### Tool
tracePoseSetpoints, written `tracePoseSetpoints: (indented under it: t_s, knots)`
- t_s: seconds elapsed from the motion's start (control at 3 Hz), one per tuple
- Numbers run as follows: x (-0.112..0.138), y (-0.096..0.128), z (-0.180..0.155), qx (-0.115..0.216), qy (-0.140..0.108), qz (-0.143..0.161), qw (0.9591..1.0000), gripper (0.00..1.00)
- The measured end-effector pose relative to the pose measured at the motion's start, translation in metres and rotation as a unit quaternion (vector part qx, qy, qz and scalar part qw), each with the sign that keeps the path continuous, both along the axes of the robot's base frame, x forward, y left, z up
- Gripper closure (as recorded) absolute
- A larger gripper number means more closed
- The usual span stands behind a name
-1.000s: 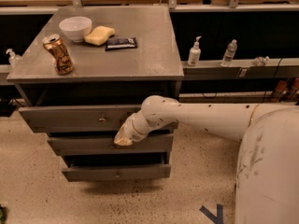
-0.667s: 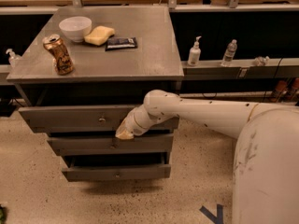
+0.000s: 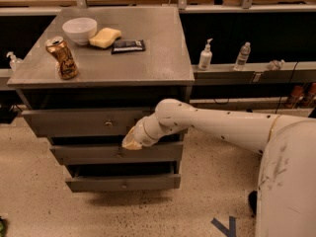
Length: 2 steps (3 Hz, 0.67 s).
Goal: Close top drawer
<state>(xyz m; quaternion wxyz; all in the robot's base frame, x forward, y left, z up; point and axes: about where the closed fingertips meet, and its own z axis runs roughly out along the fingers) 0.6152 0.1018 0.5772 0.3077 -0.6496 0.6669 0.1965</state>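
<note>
The top drawer [image 3: 74, 123] is the uppermost grey front of the grey cabinet [image 3: 153, 65], with a small metal knob [image 3: 107, 124] at its centre. It stands out a little from the cabinet body, with a dark gap above it. My gripper [image 3: 131, 142] is at the end of the white arm, which reaches in from the right. Its tan tip rests against the lower right part of the top drawer's front, right of the knob and just above the middle drawer.
The middle drawer [image 3: 98, 153] and bottom drawer [image 3: 123, 182] also stick out. A dented can [image 3: 62, 58], white bowl [image 3: 79, 29], yellow sponge [image 3: 105, 37] and black packet [image 3: 127, 46] lie on the cabinet top. Bottles [image 3: 205, 56] stand on a ledge to the right.
My gripper has shifted slightly up along the drawer front and the arm's elbow has risen a little. The top drawer's front looks pushed in slightly.
</note>
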Motion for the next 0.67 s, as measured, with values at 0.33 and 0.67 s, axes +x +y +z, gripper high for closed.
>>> tracePoseSetpoints:
  t_s: [0.33, 0.67]
  knots:
    - [-0.028, 0.002, -0.007, 0.026, 0.006, 0.007, 0.9996, 0.88]
    - [-0.04, -0.001, 0.007, 0.049, -0.002, 0.01, 0.9988, 0.65]
